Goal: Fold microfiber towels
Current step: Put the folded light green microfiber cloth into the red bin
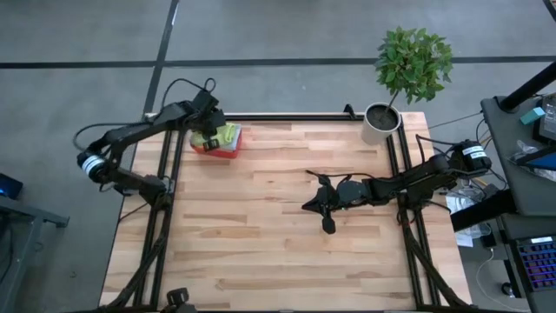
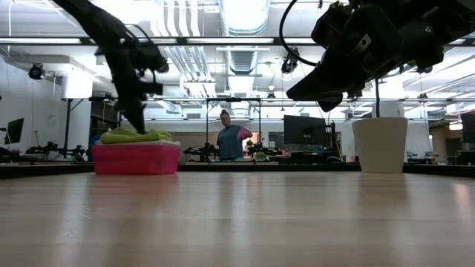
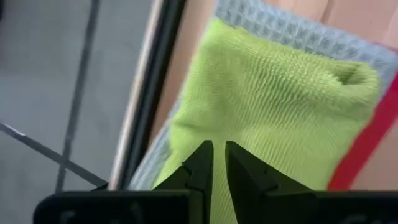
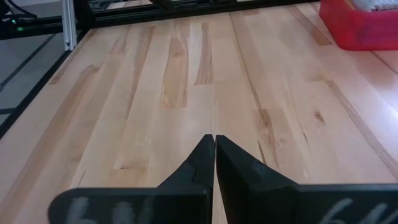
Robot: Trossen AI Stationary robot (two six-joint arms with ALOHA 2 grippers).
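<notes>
Towels [image 3: 273, 106]: grey under green, in wrist and high views | left pincer [image 3: 219, 152]: slightly apart | right pincer [image 4: 214, 144]: together

Bright overhead striplights (low view), soft shadows, w/ blurry foreground

A robotics lab: a framed wooden tabletop [image 1: 278, 226] on grey concrete floor [image 1: 78, 52], monitors [image 2: 304, 130], ceiling ducts [image 2: 241, 18], a person [image 2: 231, 141] at distant benches.
</notes>
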